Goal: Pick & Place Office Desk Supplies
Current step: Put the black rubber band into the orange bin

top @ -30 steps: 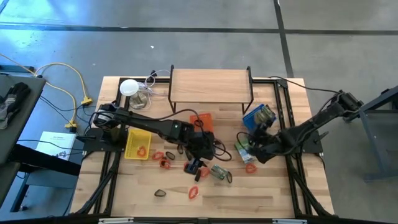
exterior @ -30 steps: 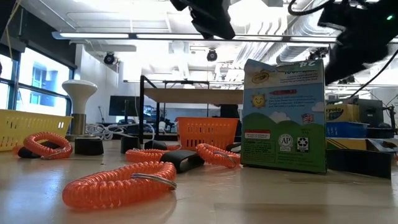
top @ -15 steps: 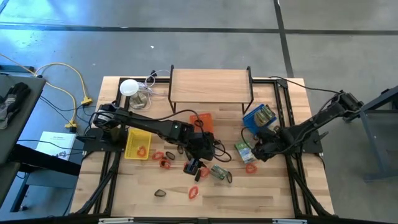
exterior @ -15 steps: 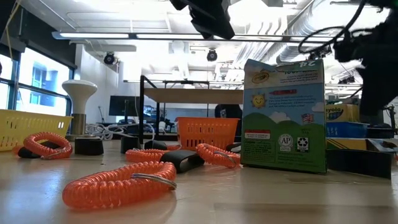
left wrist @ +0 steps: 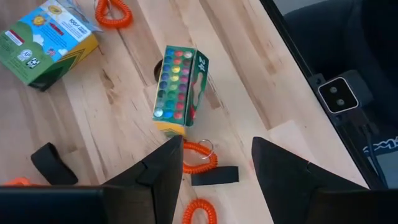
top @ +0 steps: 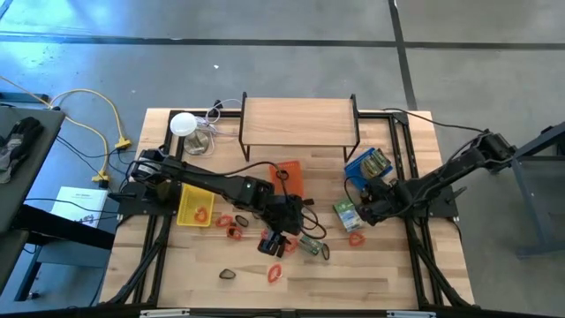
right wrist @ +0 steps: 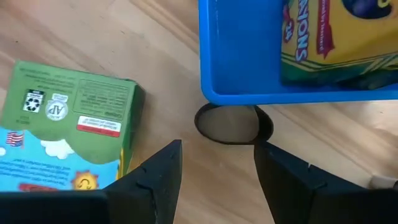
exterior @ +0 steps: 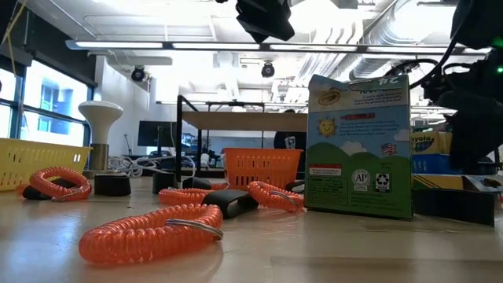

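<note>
Starting at the near edge of the tabletop [top: 371, 283], you have an orange coil [top: 274, 273] and a small black clip [top: 229, 273] lying loose, not yet sorted. Just beyond them your left hand [top: 281, 231] hovers over the middle cluster, fingers apart and holding nothing. Its wrist camera shows why it sits there: an opened crayon box [left wrist: 176, 90], a coil with a key ring [left wrist: 199, 157] and a black block [left wrist: 214, 176] lie right below, which the overhead picture partly shows beside the gripper. To the right, your right hand [top: 366, 209] is low between the green crayon box [top: 345, 213] and the blue tray [top: 368, 165], fingers apart and empty. Its wrist view shows a dark oval clip [right wrist: 233, 123] tucked against the blue tray's wall, likely your next pick. The level view adds that the green box stands upright. Farther back, the orange tray [top: 290, 173] and yellow tray [top: 195, 205] wait; the yellow one already holds a coil.
</note>
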### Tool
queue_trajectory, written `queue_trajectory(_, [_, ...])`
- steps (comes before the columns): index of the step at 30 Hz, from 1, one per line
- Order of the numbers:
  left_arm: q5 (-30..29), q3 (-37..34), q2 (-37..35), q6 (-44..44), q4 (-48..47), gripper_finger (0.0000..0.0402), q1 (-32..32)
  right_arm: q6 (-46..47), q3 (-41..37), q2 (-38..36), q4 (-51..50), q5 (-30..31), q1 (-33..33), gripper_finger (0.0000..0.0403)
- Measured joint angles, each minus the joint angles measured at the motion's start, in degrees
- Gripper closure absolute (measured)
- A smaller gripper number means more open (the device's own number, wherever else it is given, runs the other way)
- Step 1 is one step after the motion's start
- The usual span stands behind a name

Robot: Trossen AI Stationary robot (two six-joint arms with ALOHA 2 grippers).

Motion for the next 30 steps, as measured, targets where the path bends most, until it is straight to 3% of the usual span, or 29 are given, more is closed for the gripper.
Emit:
queue_trajectory(12, [-0.1, 0.0, 0.0, 0.6, 0.0, 0.0215, 0.0, -6.1, -5.8, 0.0, 11.7, 0.6, -4.4, 0.0215])
queue_trajectory(24, [-0.1, 0.0, 0.0, 0.8, 0.0, 0.0215, 0.0, -7.4, -8.1, 2.8, 14.2, -1.2, -7.8, 0.0216])
queue_trajectory(30, [0.0, 0.0, 0.0, 0.6, 0.0, 0.0215, 0.0, -8.7, -8.1, 3.6, 14.9, -2.2, -7.8, 0.0274])
